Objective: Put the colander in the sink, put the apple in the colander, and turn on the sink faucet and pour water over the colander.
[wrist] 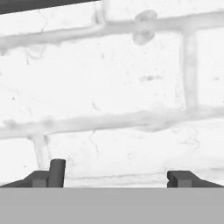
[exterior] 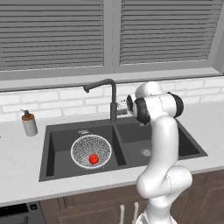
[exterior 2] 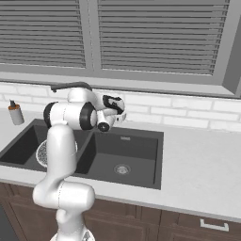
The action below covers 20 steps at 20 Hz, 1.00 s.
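1. Reaching for the faucet [exterior: 107,89] lever, your gripper [wrist: 114,177] gapes wide, holding nothing.
2. Apple [exterior: 93,159] sits in colander [exterior: 83,146], left sink [exterior: 57,135] basin.
3. Overshooting could strike the wall [wrist: 109,87].

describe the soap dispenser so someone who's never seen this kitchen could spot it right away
Start at the dark double-basin sink under the window, then look to the pale counter just off its back left corner. The soap dispenser stands there upright against the white brick wall. It is a small grey bottle with a brown pump top, much shorter than the tall dark faucet.
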{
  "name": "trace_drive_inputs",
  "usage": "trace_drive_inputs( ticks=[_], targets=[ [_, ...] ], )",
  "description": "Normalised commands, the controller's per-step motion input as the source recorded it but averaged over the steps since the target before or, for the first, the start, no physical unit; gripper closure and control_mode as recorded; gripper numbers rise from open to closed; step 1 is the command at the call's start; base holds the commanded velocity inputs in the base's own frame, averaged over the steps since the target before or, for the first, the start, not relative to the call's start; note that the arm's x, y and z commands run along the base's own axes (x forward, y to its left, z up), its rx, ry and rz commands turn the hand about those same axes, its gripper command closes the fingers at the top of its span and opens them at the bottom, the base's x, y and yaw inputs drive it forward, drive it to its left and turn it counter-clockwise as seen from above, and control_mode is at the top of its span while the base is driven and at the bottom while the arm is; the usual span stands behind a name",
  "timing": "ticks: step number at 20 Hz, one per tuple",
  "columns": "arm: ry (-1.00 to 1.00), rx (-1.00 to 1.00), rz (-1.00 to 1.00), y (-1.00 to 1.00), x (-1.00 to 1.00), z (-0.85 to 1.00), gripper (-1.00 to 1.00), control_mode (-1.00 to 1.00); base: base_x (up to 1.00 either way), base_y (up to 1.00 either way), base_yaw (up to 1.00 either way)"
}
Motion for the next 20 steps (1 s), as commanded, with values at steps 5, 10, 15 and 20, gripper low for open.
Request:
trace_drive_inputs(
  ticks=[5, 10, 15, 20],
  targets=[
    [0.00, 0.00, -0.15, -0.04, 0.24, -0.03, -1.00, -1.00, 0.00, 0.00, 0.00],
    [0.00, 0.00, -0.06, -0.23, 0.14, -0.06, -1.00, -1.00, 0.00, 0.00, 0.00],
    [0.00, 0.00, -0.03, -0.37, 0.02, -0.12, -1.00, -1.00, 0.00, 0.00, 0.00],
    [0.00, 0.00, -0.03, -0.45, 0.00, -0.17, -1.00, -1.00, 0.00, 0.00, 0.00]
  ],
)
